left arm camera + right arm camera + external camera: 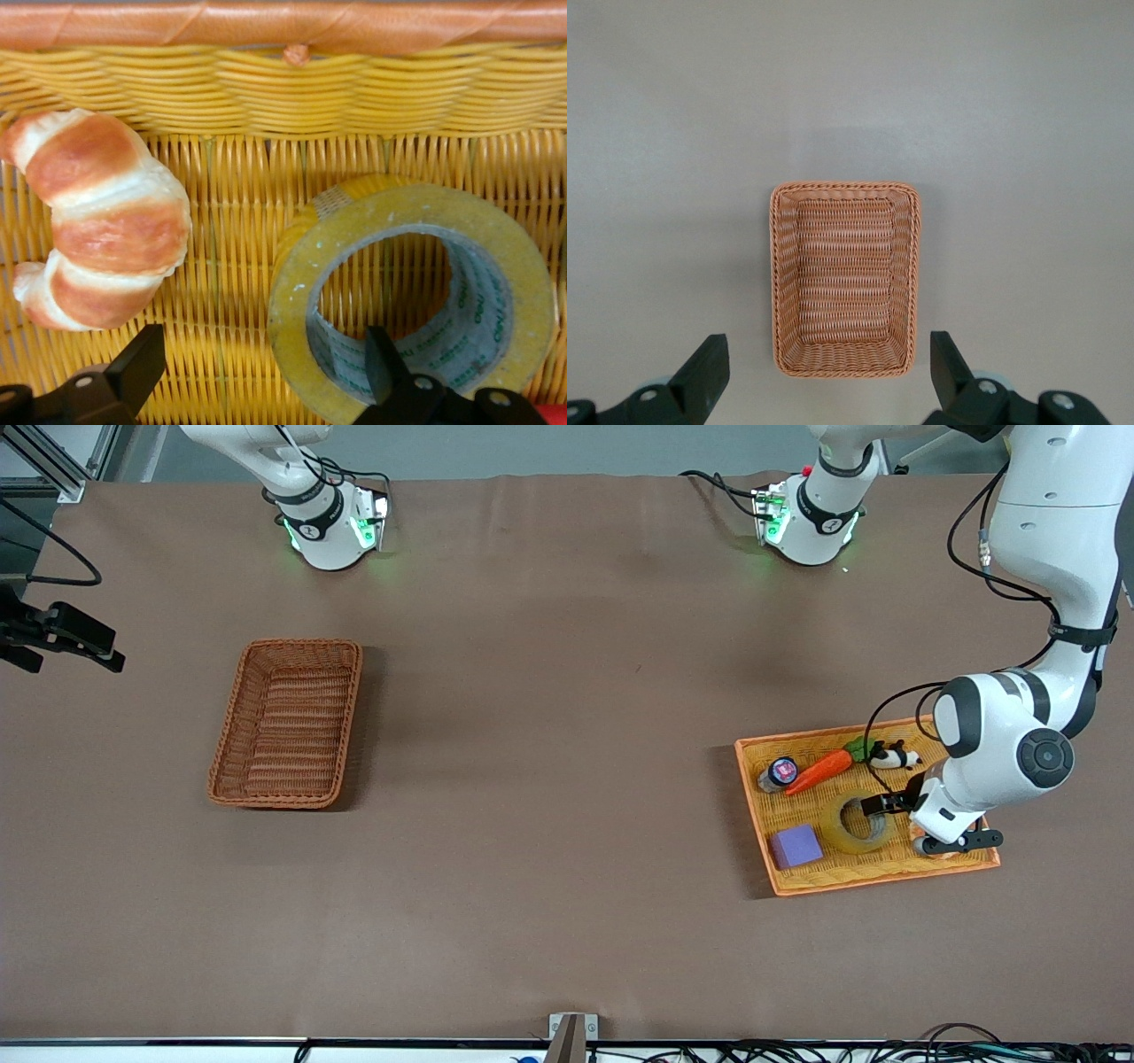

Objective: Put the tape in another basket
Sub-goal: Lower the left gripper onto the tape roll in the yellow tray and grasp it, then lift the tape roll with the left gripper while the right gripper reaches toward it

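The tape point(837, 828), a yellowish clear roll, lies flat in the yellow tray with the orange rim point(886, 871) at the left arm's end of the table. My left gripper point(895, 819) is down in the tray and open. In the left wrist view point(263, 363) one finger sits inside the tape's point(301, 292) hole and the other outside its wall, not closed on it. The brown wicker basket point(230, 726) stands empty at the right arm's end. My right gripper point(828, 381) waits open and empty, high over the basket point(784, 283).
The tray also holds a purple cube point(796, 846), a toy carrot point(819, 772), a small panda figure point(895, 757) and a small can point(780, 772). A croissant point(106, 221) lies beside the tape, near the tray's wall point(283, 88). Brown table between tray and basket.
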